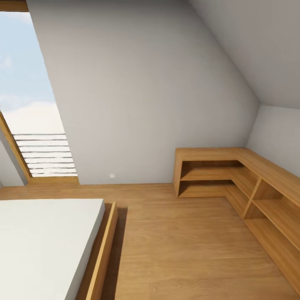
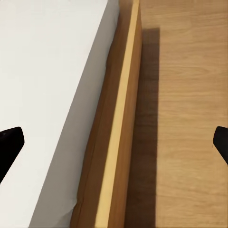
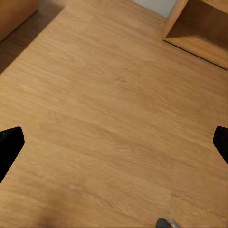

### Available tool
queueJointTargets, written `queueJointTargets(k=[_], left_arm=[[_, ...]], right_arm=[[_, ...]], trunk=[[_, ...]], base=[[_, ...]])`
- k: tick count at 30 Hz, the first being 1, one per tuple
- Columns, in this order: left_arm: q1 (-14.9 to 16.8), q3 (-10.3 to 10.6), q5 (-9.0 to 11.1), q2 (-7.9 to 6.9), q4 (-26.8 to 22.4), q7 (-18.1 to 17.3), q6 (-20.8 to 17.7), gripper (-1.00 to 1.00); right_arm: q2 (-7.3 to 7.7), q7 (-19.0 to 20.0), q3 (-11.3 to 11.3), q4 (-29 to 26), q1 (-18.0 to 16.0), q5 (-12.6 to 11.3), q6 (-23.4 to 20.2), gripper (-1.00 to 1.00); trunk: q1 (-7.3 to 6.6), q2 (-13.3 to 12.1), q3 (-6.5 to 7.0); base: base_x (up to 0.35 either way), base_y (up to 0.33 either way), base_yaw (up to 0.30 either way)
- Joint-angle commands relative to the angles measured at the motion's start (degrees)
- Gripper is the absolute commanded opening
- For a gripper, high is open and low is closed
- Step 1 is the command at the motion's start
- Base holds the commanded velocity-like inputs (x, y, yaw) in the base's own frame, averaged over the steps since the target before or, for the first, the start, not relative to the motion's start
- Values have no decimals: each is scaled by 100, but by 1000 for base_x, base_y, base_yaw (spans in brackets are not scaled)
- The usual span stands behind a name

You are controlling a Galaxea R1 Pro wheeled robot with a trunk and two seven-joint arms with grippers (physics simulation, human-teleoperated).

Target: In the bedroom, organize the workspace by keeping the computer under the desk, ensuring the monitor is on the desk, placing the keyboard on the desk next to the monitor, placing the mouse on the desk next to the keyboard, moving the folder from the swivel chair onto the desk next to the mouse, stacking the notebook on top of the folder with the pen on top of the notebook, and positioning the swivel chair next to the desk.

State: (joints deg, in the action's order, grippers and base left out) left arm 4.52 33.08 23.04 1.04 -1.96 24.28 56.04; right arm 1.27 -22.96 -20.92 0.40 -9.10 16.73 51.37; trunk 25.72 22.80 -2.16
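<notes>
Both pincers are spread wide with nothing between their tips. Left gripper: its two black fingertips sit at opposite edges of the left wrist view, above the long side of a bed. Right gripper: likewise parted, dark fingertips at the view's edges, above bare wooden floor; a small grey round part shows at the picture's edge, too little of it to identify.

Head view. Near left: bed with a white mattress in a light-wood frame, its right side casting a shadow on the plank floor. Far left: a slanted window with a wooden surround, sky behind it and horizontal slats across its lower part. Centre: a plain grey sloped wall with a small white socket low down near the floor. Right: a low L-shaped light-wood cabinet with open shelves, running along the far wall and then along the right wall toward the near side. A corner of that cabinet appears in the right wrist view too.

None of the task's things can be placed from these views.
</notes>
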Motion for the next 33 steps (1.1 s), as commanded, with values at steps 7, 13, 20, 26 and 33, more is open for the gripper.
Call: queueJointTargets(k=[7, 13, 20, 26, 33], left_arm=[[5, 49, 25, 1, 3, 33, 12, 100], [5, 51, 25, 1, 3, 33, 10, 100], [5, 50, 25, 1, 3, 33, 12, 100], [5, 49, 25, 1, 3, 33, 12, 100], [5, 49, 25, 1, 3, 33, 12, 100]], right_arm=[[-13, -63, -21, 4, -6, 49, -12, 100], [-19, -65, -25, 4, -5, 49, -19, 100], [-21, -60, -26, 4, -6, 51, -21, 100], [-19, -25, -32, 4, -5, 57, -21, 100], [-14, 62, -28, 4, -4, 58, -21, 100]], trunk=[[7, 12, -13], [7, 12, -13], [7, 12, -13], [7, 12, -13], [7, 12, -7]], base=[[321, 0, 0], [321, 0, 0], [321, 0, 0], [321, 0, -31], [321, 0, -170]])
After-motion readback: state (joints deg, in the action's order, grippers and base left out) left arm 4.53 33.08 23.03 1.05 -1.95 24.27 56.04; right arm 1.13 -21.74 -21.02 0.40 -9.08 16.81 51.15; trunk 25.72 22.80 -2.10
